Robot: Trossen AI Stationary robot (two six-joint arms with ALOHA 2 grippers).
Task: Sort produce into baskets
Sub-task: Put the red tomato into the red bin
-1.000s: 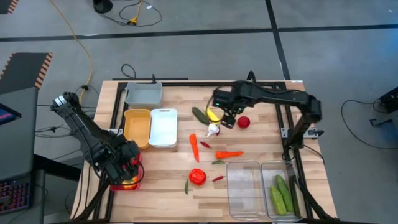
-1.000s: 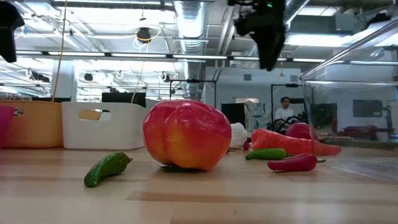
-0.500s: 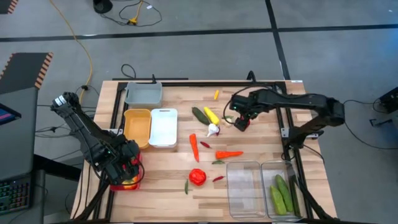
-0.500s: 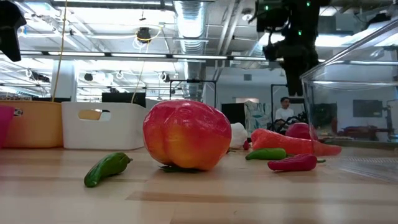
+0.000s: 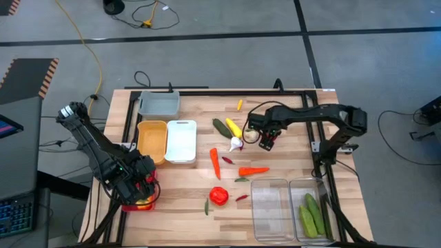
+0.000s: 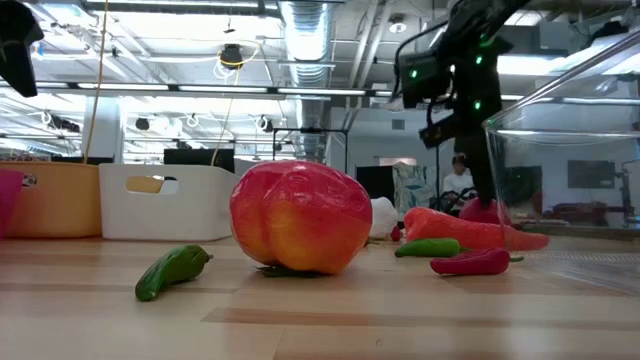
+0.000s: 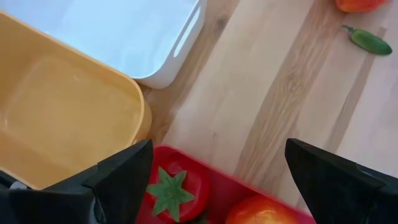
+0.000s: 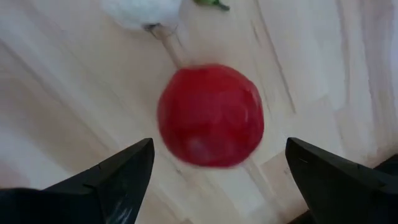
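Right wrist view: red tomato (image 8: 210,115) lies on the wood between the right gripper's (image 8: 214,186) wide-apart jaws.

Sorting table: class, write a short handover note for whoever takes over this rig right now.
Right gripper: open, above the red tomato, beside the white garlic; nothing held.
Left gripper: open, empty, over the red bin.
Done: two tomatoes in the red bin, cucumbers in one clear bin.
Left: carrots, peppers, chilies, the yellow piece, a dark cucumber lie loose. Yellow, white, grey bins look empty.
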